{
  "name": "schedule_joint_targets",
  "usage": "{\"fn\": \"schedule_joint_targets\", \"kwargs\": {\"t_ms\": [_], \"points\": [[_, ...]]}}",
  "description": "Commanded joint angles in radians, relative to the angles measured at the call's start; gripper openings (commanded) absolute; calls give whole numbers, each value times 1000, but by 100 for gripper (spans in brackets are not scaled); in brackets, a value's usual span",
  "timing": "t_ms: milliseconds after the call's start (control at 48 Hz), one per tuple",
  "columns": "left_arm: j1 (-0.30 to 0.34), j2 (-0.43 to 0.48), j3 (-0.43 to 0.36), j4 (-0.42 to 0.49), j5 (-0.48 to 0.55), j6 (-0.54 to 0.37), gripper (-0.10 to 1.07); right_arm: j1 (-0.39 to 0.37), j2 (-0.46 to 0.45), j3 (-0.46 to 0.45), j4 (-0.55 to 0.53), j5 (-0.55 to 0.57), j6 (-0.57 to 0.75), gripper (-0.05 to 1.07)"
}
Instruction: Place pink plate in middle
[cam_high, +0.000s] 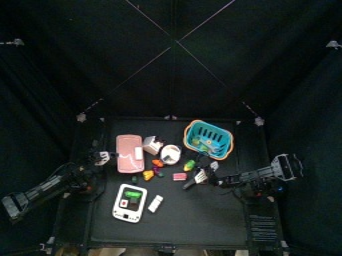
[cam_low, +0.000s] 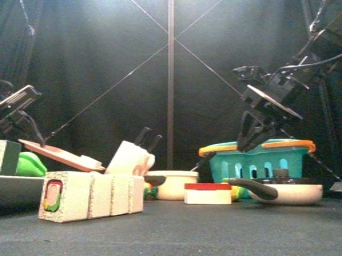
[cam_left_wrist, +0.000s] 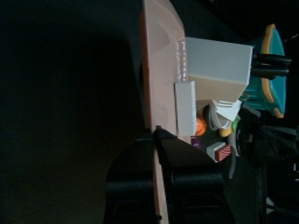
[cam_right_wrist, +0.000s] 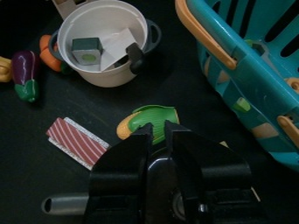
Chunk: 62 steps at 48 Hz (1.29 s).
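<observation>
The pink plate (cam_high: 130, 150) lies at the table's left, next to a white bowl (cam_high: 170, 153). In the front view the pink plate (cam_low: 64, 155) is tilted, its left edge raised. My left gripper (cam_high: 107, 157) is at that left edge. In the left wrist view its jaws (cam_left_wrist: 158, 138) are shut on the rim of the plate (cam_left_wrist: 156, 70), seen edge-on. My right gripper (cam_high: 198, 178) hangs right of centre, its jaws (cam_right_wrist: 163, 131) apart and holding nothing, over a green piece (cam_right_wrist: 149, 118).
A teal basket (cam_high: 209, 137) stands at the back right. A white-and-green gadget (cam_high: 130, 201) and a small white item (cam_high: 155, 203) lie near the front. A red striped block (cam_right_wrist: 79, 142), an eggplant (cam_right_wrist: 26, 74) and a pan (cam_low: 281, 190) crowd the middle.
</observation>
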Motion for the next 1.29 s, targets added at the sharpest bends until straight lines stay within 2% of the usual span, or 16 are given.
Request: {"fn": "schedule_joint_targets", "kwargs": {"t_ms": [0,292,583,792,938,1271], "points": [[-2,3,-34,0,2,2,30,-5,-11,-17,-2,2,0,62],[-20,-12,-64,-8,35,2,29,-5,-9,-17,5,0,0,62],[-40,-46,-109,-26,141,3,29,-5,-11,-18,5,2,-2,62],[-67,-58,-123,-49,164,3,29,-5,-11,-18,5,0,-2,62],[-104,-58,-123,-86,161,5,29,-5,-11,-18,5,2,-2,62],[-259,-58,-133,-138,149,2,29,-5,-9,-20,5,2,-2,62]]}}
